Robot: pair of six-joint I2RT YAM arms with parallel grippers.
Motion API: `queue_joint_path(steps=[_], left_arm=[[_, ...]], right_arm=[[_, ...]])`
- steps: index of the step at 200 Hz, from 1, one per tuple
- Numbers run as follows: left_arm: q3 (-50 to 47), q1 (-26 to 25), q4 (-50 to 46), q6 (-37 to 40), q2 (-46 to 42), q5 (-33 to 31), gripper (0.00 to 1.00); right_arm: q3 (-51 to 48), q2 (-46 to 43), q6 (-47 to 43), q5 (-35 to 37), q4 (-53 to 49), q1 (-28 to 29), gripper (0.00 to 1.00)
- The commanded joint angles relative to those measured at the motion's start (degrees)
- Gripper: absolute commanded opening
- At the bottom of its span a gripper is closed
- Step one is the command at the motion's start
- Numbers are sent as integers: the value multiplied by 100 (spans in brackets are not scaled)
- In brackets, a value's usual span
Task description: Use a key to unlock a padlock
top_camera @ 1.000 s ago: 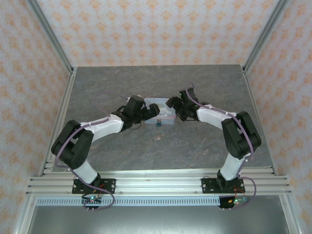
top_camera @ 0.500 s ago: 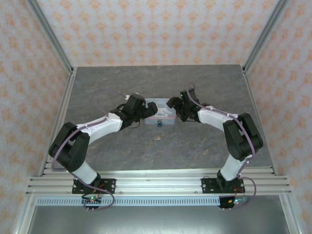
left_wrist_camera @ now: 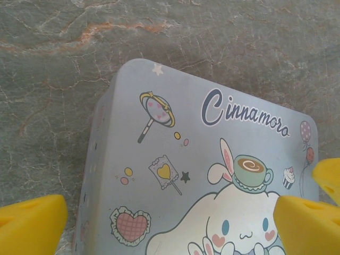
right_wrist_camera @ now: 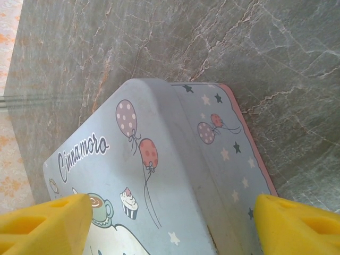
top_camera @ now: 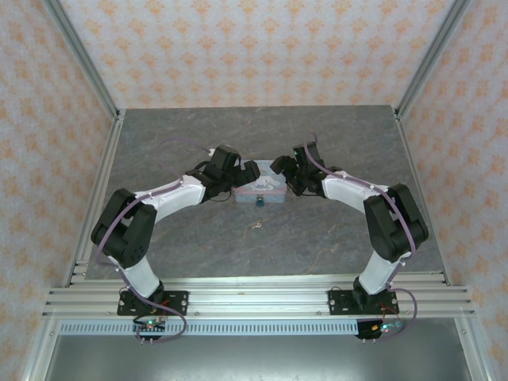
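The left gripper (left_wrist_camera: 167,228) and right gripper (right_wrist_camera: 170,226) both hover spread wide over the cartoon-printed tin (top_camera: 262,189), grasping nothing. The padlock (top_camera: 259,202) lies just beside the tin's near edge, untouched, so the whole unlocking seems yet to do.

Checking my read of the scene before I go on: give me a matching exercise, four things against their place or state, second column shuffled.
Things:
1. tin
2. padlock
3. left gripper
4. right gripper

Descriptions:
A. open, at the tin's right end
B. tiny, dark with blue, by the tin's near edge
C. pale blue, cartoon print, lying on the table
D. open, at the tin's left end

Pairs: 1-C, 2-B, 3-D, 4-A
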Motion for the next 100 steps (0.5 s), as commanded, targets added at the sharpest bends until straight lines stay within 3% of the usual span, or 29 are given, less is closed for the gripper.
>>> queue_joint_path(steps=[1, 100], left_arm=[[-79, -80, 33, 13, -141, 75, 100], [-447, -283, 240, -173, -483, 6, 100]], right_arm=[[-76, -143, 116, -125, 229, 68, 79], [-412, -355, 251, -131, 407, 135, 78]])
